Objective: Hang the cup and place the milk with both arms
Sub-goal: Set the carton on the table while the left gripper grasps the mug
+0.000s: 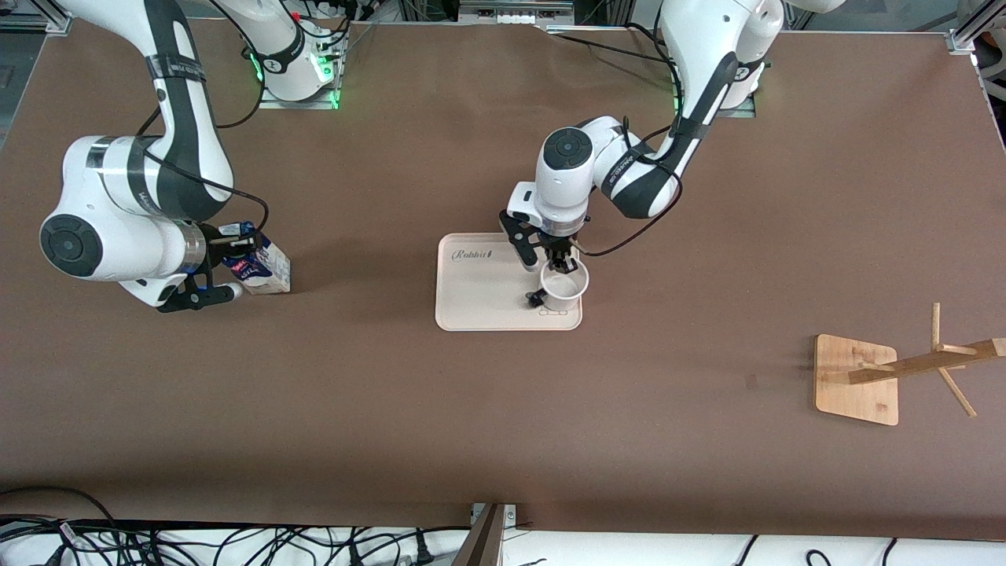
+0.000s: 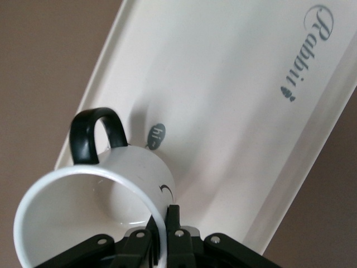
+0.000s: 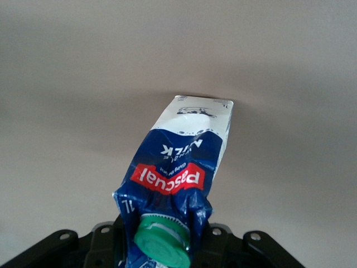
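White cup (image 2: pixel 89 206), black loop handle; crumpled blue-white milk (image 3: pixel 178 167) carton.

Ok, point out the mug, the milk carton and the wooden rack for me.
mug (image 2: pixel 120 184), left wrist view, on its white side wall below the handle.
milk carton (image 3: pixel 173 167), right wrist view, on the blue printed face.
wooden rack (image 1: pixel 855 380), front view, on its flat base.

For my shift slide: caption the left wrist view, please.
Left tool shut on the white cup's rim, black handle up, over the cream Rabbit tray.
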`<state>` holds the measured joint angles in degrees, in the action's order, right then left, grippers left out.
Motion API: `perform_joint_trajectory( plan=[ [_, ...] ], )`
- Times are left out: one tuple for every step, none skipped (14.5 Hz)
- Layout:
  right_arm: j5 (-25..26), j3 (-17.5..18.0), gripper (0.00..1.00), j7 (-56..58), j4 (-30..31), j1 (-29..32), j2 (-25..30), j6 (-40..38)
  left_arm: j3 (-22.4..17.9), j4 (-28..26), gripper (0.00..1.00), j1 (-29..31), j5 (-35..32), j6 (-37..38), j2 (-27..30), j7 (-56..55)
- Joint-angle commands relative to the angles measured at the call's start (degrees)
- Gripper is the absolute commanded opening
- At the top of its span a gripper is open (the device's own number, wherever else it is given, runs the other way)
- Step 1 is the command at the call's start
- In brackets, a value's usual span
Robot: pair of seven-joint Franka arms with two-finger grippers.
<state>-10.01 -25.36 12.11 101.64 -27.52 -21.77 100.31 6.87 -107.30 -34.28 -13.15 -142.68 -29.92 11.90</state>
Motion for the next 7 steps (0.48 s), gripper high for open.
perform_joint_trajectory(
  plan=[
    [0.0,0.5,0.44,1.5,0.7,0.1,-1.3,1.7,-0.3,0.2,0.00,-0.1,-0.5,1.1,4.1,-1.2],
    [-0.1,0.5,0.45,1.5,0.7,0.1,-1.4,1.8,-0.3,0.4,0.00,0.1,-0.1,2.1,5.4,-1.7],
    [-0.4,0.5,0.63,1.5,0.6,0.1,-1.8,1.9,-0.4,1.0,0.00,0.4,0.0,4.3,7.0,-2.3],
    [-0.7,0.5,1.00,1.4,0.2,0.1,-1.8,1.7,-0.5,2.1,0.00,1.7,0.0,7.8,8.8,-3.0],
    [-0.7,0.5,1.00,1.4,0.1,0.1,-1.7,1.6,-0.5,3.7,0.00,3.2,0.0,11.6,10.2,-3.9],
    [-0.7,0.5,1.00,1.4,0.0,0.2,-1.4,1.3,-1.0,5.9,0.00,4.6,-0.2,15.6,10.8,-3.1],
    [-0.7,0.5,1.00,1.4,0.0,0.2,-1.3,1.2,-1.0,8.4,0.00,6.9,-0.2,20.0,11.5,-3.4]
  ],
)
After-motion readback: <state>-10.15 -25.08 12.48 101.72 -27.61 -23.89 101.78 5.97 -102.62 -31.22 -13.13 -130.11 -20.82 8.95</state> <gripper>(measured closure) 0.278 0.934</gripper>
